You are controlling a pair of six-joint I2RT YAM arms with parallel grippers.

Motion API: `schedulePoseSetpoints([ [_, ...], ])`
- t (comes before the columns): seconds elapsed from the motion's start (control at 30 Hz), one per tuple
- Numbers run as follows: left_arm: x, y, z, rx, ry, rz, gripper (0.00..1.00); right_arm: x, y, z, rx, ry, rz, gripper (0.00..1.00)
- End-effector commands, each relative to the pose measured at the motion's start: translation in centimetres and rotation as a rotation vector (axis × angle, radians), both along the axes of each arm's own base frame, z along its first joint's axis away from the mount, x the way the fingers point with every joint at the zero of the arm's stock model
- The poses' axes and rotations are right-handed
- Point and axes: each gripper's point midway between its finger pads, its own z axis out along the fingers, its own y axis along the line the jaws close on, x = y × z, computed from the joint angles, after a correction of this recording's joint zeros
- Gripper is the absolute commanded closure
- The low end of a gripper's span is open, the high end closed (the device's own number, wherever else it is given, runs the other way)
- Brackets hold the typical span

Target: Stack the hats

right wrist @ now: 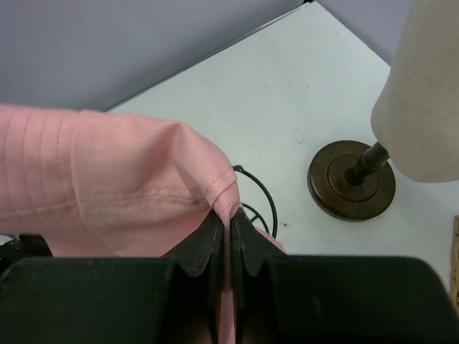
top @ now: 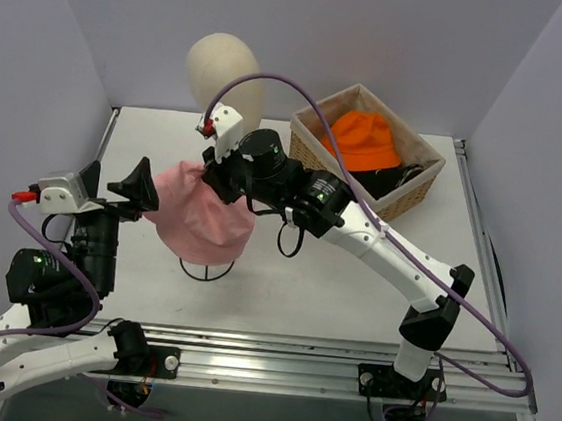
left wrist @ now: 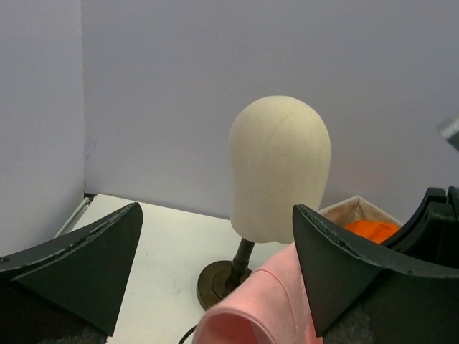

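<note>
The pale pink bucket hat (top: pixel 201 224) hangs over a black wire stand (top: pixel 206 269) at the table's middle left. My right gripper (top: pixel 214 176) is shut on the hat's brim at its far edge; the right wrist view shows the fabric fold (right wrist: pixel 228 197) pinched between the jaws. My left gripper (top: pixel 115 181) is open at the hat's left side, its right finger (left wrist: pixel 344 265) against the pink fabric (left wrist: pixel 265 308). The orange bucket hat (top: pixel 365 139) lies in the wicker basket (top: pixel 313 146) on top of a black cap (top: pixel 401 179). The tan cap is hidden.
The cream mannequin head (top: pixel 223 72) on its dark stand (left wrist: pixel 219 283) is at the back, behind the pink hat. The basket stands at the back right. Grey walls close in the left, back and right sides.
</note>
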Motion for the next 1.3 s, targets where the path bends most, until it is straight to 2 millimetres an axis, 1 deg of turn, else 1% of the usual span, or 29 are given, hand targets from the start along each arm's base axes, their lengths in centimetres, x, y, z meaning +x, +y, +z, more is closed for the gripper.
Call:
schedulePoseSetpoints([
  [0.0,0.6,-1.0,-0.9,0.036,0.017,0.005,0.06,1.0,-1.3,4.9,0.047,-0.107,-0.046,1.00],
  [0.03,0.6,-1.1,-0.9,0.037,0.013,0.003,0.06,1.1,-1.4,5.3,0.043,-0.116,-0.052,1.00],
  [0.07,0.8,-1.4,-1.2,0.042,0.021,0.005,0.06,1.4,-1.9,7.2,0.067,-0.152,-0.065,1.00],
  [0.1,0.9,-1.5,-1.1,0.041,0.025,0.008,0.06,1.8,-2.2,7.6,0.065,-0.163,-0.082,1.00],
  [0.13,1.0,-1.6,-1.1,0.038,0.034,0.012,0.06,2.2,-2.2,7.4,0.049,-0.161,-0.092,1.00],
  [0.17,1.4,-2.3,-1.6,0.054,0.064,0.008,0.06,2.5,-2.5,8.4,0.065,-0.174,-0.095,1.00],
  [0.2,1.3,-2.0,-0.6,0.033,0.068,0.010,0.06,2.5,-2.4,8.5,0.058,-0.181,-0.090,1.00],
  [0.23,1.4,-2.0,-0.3,0.025,0.077,0.013,0.06,2.5,-2.3,8.3,0.050,-0.180,-0.087,1.00],
  [0.27,1.9,-2.9,-0.8,0.046,0.112,0.006,0.06,2.5,-2.0,8.0,0.047,-0.174,-0.072,1.00],
  [0.3,2.1,-3.2,-0.4,0.044,0.120,-0.003,0.06,2.4,-1.7,7.8,0.044,-0.174,-0.062,1.00],
  [0.33,1.8,-2.8,1.4,0.009,0.106,-0.014,0.06,2.4,-1.5,7.5,0.040,-0.173,-0.058,1.00],
  [0.4,2.4,-3.6,1.1,0.031,0.159,-0.024,0.06,2.9,-1.4,7.2,0.031,-0.181,-0.080,1.00],
  [0.43,2.2,-3.5,2.7,0.005,0.140,-0.046,0.06,3.5,-1.4,7.1,0.024,-0.191,-0.094,1.00],
  [0.47,2.6,-3.9,2.4,0.022,0.164,-0.048,0.06,3.7,-1.4,7.0,0.017,-0.198,-0.104,1.00],
  [0.53,2.7,-4.3,3.2,0.012,0.157,-0.085,0.06,3.9,-0.9,6.3,-0.001,-0.192,-0.091,1.00],
  [0.63,3.2,-4.1,4.0,0.023,0.173,-0.084,0.06,3.3,0.0,5.3,-0.017,-0.172,-0.039,1.00],
  [0.67,3.7,-4.9,3.4,0.050,0.202,-0.107,0.06,3.1,0.1,5.0,-0.023,-0.168,-0.029,1.00],
  [0.7,4.0,-3.9,4.1,0.039,0.202,-0.082,0.06,3.0,0.1,4.9,-0.022,-0.167,-0.023,1.00],
  [0.73,4.3,-3.9,4.1,0.039,0.211,-0.082,0.06,2.9,0.3,4.9,-0.017,-0.166,-0.013,1.00],
  [0.77,4.9,-4.8,3.3,0.052,0.242,-0.118,0.06,2.5,0.7,4.3,-0.021,-0.154,0.017,1.00],
  [0.8,5.5,-3.6,3.6,0.034,0.245,-0.086,0.06,2.3,0.9,3.9,-0.026,-0.149,0.034,1.00],
  [0.87,6.3,-4.2,3.0,0.014,0.269,-0.136,0.06,1.8,1.3,3.6,-0.026,-0.136,0.067,1.00],
  [0.9,6.8,-3.1,2.9,-0.002,0.274,-0.108,0.06,1.7,1.4,3.5,-0.026,-0.130,0.075,1.00],
  [0.97,7.6,-3.0,2.3,-0.032,0.302,-0.122,0.06,1.2,1.8,3.6,-0.013,-0.120,0.104,1.00],
  [1.0,8.2,-2.3,2.2,-0.041,0.311,-0.119,0.06,1.0,1.9,3.6,-0.010,-0.115,0.117,1.00],
  [1.1,9.9,-2.2,0.5,-0.074,0.376,-0.150,0.06,0.5,2.4,3.8,0.007,-0.108,0.144,1.00],
  [1.13,10.7,-2.0,-0.3,-0.086,0.401,-0.152,0.06,0.4,2.6,3.5,0.003,-0.100,0.149,1.00],
  [1.17,11.3,-0.3,-0.8,-0.125,0.412,-0.116,0.06,0.2,2.9,3.2,0.001,-0.093,0.159,1.00],
  [1.27,12.3,2.0,-2.2,-0.183,0.435,-0.092,0.06,-0.1,3.7,1.3,-0.031,-0.069,0.171,1.00],
])
